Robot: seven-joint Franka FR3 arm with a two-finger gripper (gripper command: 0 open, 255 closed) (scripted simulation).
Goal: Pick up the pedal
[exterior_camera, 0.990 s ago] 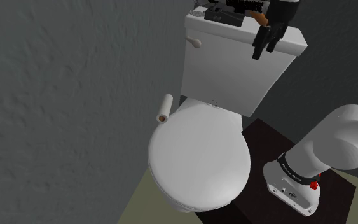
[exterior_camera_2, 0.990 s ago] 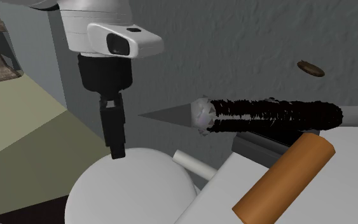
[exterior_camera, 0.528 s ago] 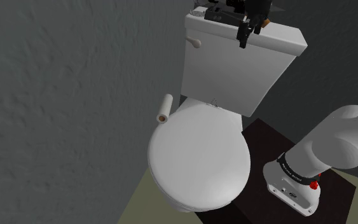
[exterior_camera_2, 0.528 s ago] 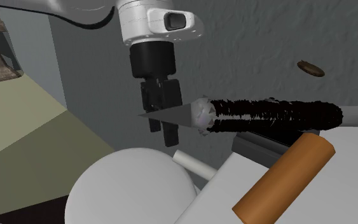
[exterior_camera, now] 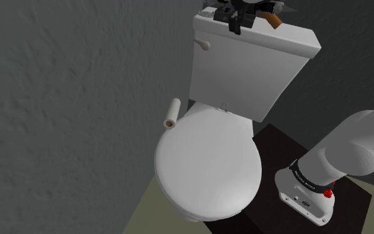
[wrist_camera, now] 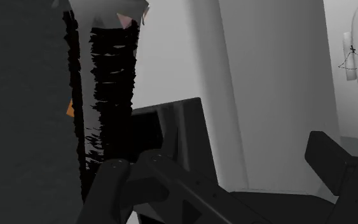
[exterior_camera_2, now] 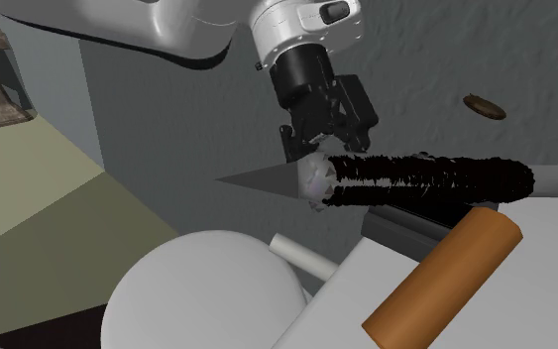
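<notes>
Gripper (wrist_camera: 217,159) is hanging over the front edge of the tank lid (exterior_camera: 291,40) with its two black fingers standing apart and clasping nothing, probably so they can straddle the pedal (wrist_camera: 171,124). That pedal, a dark slab, is lying flat on the lid just beyond one finger and is partly tucked under a black bristly brush (exterior_camera_2: 425,178).

Reading across the second exterior view from its left, the white toilet seat cover (exterior_camera_2: 202,292) is sitting low and well apart from the work. A pale paper roll (exterior_camera_2: 301,258) is lying just beside it. Above them the brush is poking its grey cone past the lid's edge, and the hand is tilting in close behind the brush head, seemingly to reach the slab without knocking the bristles. Furthest over, a brown cylinder (exterior_camera_2: 445,288) is resting on its side on the lid. It is likely to roll if nudged, so a narrow, steep approach is looking sensible.
</notes>
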